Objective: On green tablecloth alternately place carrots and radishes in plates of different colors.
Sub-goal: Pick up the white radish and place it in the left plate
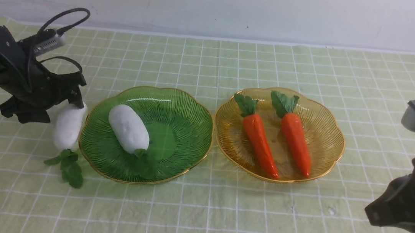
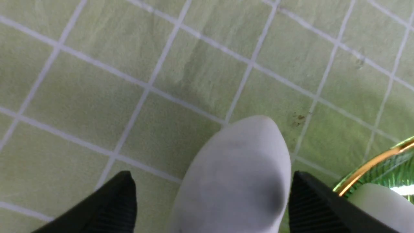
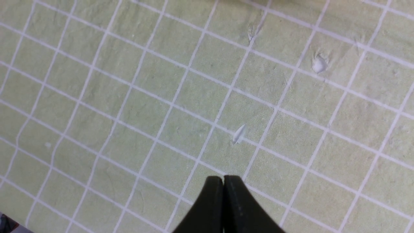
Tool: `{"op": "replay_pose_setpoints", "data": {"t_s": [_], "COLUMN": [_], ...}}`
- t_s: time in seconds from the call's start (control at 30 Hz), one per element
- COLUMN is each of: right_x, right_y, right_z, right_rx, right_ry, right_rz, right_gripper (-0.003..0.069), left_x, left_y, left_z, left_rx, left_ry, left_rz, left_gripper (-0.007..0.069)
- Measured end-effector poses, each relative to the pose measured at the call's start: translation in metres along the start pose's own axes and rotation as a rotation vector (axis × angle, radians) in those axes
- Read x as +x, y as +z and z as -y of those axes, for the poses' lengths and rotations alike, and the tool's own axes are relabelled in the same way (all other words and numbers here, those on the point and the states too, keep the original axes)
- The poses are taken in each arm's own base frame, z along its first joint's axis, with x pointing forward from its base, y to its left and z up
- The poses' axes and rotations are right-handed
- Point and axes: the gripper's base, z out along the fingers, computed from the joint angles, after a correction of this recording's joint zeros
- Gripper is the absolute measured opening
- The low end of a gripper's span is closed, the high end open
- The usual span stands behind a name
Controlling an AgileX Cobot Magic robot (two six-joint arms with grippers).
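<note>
Left wrist view: left gripper (image 2: 212,178) straddles radish (image 2: 239,161) across its short width, jaws spread, gap on one side; radish lies on cloth (image 2: 97,97) just beside green plate (image 2: 372,163), leaves nearward; right gripper (image 3: 223,181) closed, well apart.
</note>
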Motion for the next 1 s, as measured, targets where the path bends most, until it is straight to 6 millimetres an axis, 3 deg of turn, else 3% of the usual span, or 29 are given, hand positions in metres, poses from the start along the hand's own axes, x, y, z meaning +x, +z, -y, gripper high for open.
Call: {"op": "replay_pose_setpoints", "data": {"t_s": [0.2,0.37,0.47,0.57,0.63,0.73,0.83,1.0], "right_x": [0.000,0.000,0.000,0.000,0.000,0.000,0.000,-0.001], "right_y": [0.000,0.000,0.000,0.000,0.000,0.000,0.000,0.000], "right_z": [0.000,0.000,0.000,0.000,0.000,0.000,-0.001,-0.002], "right_rx": [0.000,0.000,-0.001,-0.002,-0.002,-0.003,-0.011,-0.019], "right_ry": [0.000,-0.006,-0.006,-0.005,-0.005,-0.004,0.000,0.005], "right_rz": [0.001,0.001,0.001,0.001,0.001,0.002,0.004,0.006], "right_gripper": [-0.0015,-0.0015,-0.0015,-0.0015,-0.0015,-0.0015,-0.0015,-0.0015], "left_x": [0.003,-0.002,-0.017,-0.036,-0.045,-0.044,-0.031,-0.007], "left_y": [0.012,0.008,-0.018,-0.064,-0.104,-0.131,-0.127,-0.094], "left_z": [-0.002,-0.004,-0.013,-0.011,0.000,0.021,0.049,0.094], "left_rx": [0.008,-0.007,-0.066,-0.095,-0.079,-0.017,0.072,0.156], "left_ry": [-0.040,0.042,0.154,0.207,0.219,0.231,0.245,0.309], "left_rz": [-0.018,-0.010,-0.058,-0.063,-0.037,-0.019,-0.055,-0.105], "left_gripper": [0.0556,0.0411,0.0413,0.0413,0.0413,0.0413,0.0413,0.0413]}}
